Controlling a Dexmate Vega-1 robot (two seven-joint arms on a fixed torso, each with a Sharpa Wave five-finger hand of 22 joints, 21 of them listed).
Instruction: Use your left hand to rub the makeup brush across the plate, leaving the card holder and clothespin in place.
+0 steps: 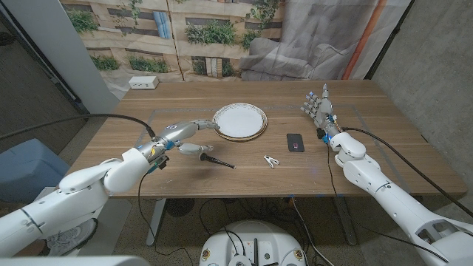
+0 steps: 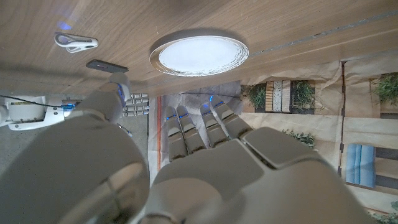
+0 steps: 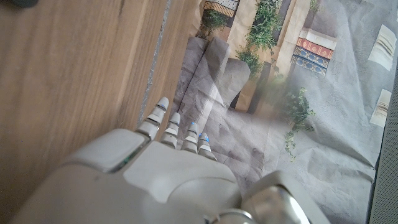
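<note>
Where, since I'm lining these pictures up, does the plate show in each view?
Head view: the plate sits mid-table, just past the left robot hand.
Left wrist view: the plate lies on the table beyond that robot hand's fingertips.
Right wrist view: not in it.
Shared landmark: the clothespin, seen near the plate in the head and left wrist views.

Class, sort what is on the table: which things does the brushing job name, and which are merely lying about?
Named in the job:
makeup brush
plate
left hand, holding nothing
card holder, to stay put
clothespin, to stay put

Lying about:
white box at the far edge
right hand, raised and idle
</note>
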